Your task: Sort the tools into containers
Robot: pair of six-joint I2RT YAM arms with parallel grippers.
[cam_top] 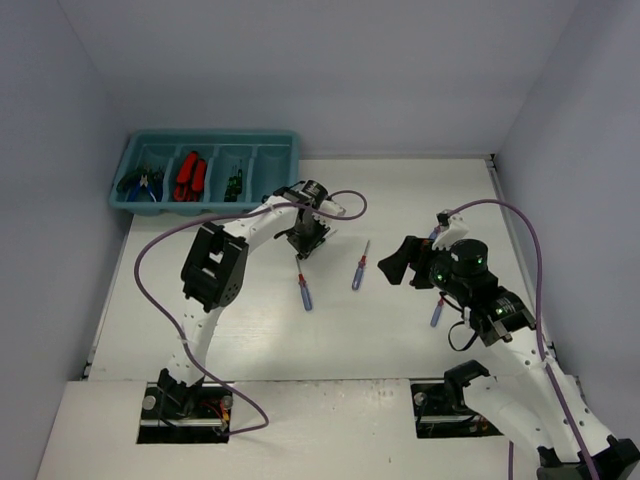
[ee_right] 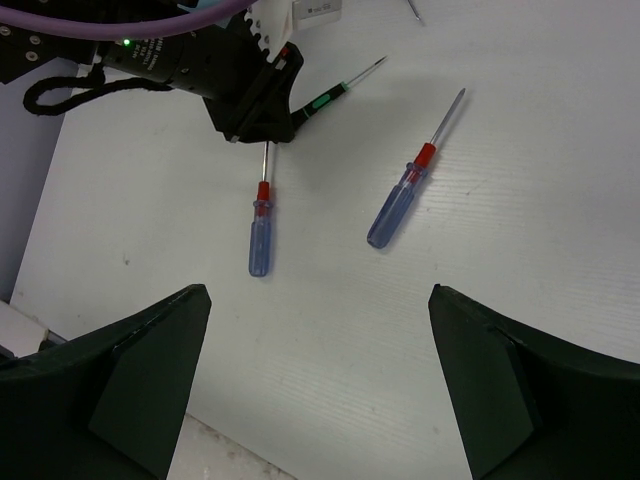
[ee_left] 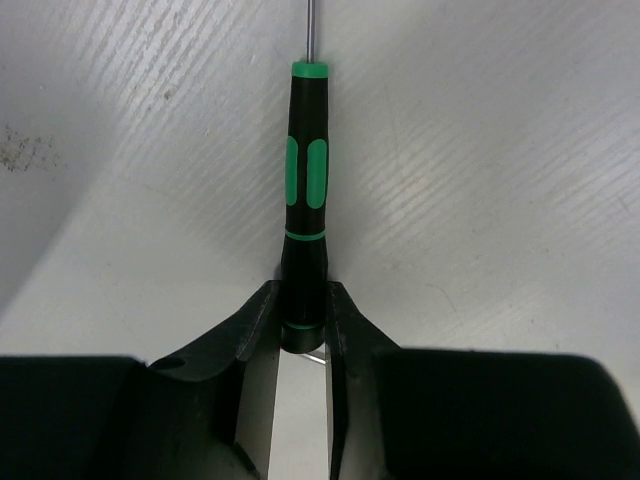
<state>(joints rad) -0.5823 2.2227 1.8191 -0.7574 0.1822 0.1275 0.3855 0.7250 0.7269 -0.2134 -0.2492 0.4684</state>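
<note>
Pinching the green-handled screwdriver [ee_left: 306, 190] by its butt end only, left gripper [ee_left: 300, 325] clamped on it, at or just above the white table [cam_top: 420, 200] near its middle; cannot tell which. Lift slowly and level, guarding against droop or swivel from so short a hold. Carry to the teal tray [cam_top: 215, 139] at the far left corner and release low in the third compartment, beside what look like green-handled tools [cam_top: 234, 184]. Hold the right gripper [ee_right: 318, 300], spread wide and empty, above the two blue-handled screwdrivers [ee_right: 260, 235].

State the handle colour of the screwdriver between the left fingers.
Screwdriver: black with green inlays, clearest in the left wrist view.
</note>
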